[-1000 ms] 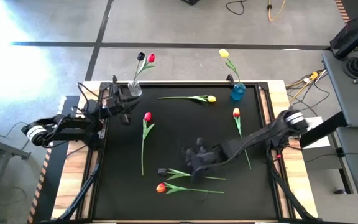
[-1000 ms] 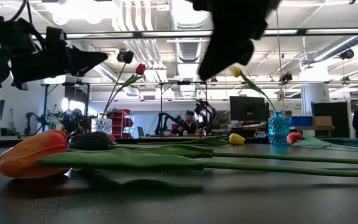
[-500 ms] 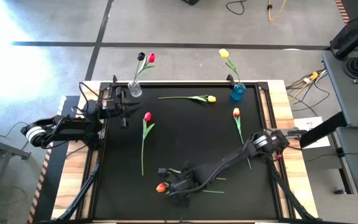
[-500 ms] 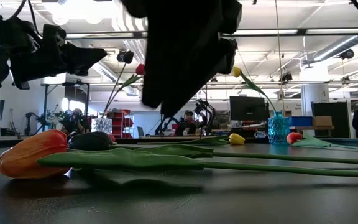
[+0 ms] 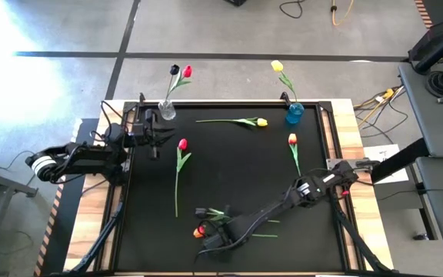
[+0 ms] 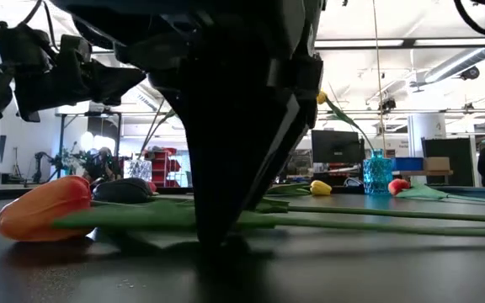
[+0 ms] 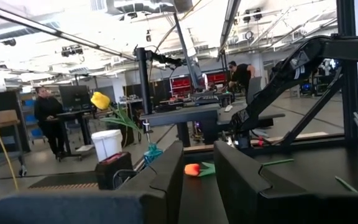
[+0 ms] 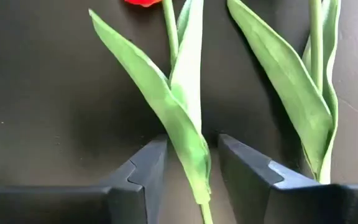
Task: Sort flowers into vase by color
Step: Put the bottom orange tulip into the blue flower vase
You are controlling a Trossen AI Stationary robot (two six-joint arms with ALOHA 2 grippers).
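Near edge of the black table (image 5: 229, 165): an orange tulip (image 5: 199, 231) with an orange-red head and a long green stem and leaves lies flat at about 6 o'clock, beside a near-black tulip (image 5: 201, 211) just behind it. The right claw (image 5: 215, 240) is lowered onto the orange tulip; in the right wrist view its two dark fingers (image 8: 145, 168) stand partly open, one on each side of a broad green leaf (image 8: 179, 118), with the stem between them. Whether the pads touch the leaf cannot be told.

Mid-table: a red tulip (image 5: 181, 145) lies toward 10 o'clock, a red-and-yellow tulip (image 5: 292, 140) toward 2 o'clock, and a yellow tulip (image 5: 261, 121) near 12 o'clock.

Far edge: a clear vase (image 5: 166, 110) at 11 o'clock holds one near-black and one red flower; a blue vase (image 5: 294, 113) at 1 o'clock holds one yellow flower.

The left claw (image 5: 154, 138) waits near the clear vase, its fingers slightly apart, gripping nothing.
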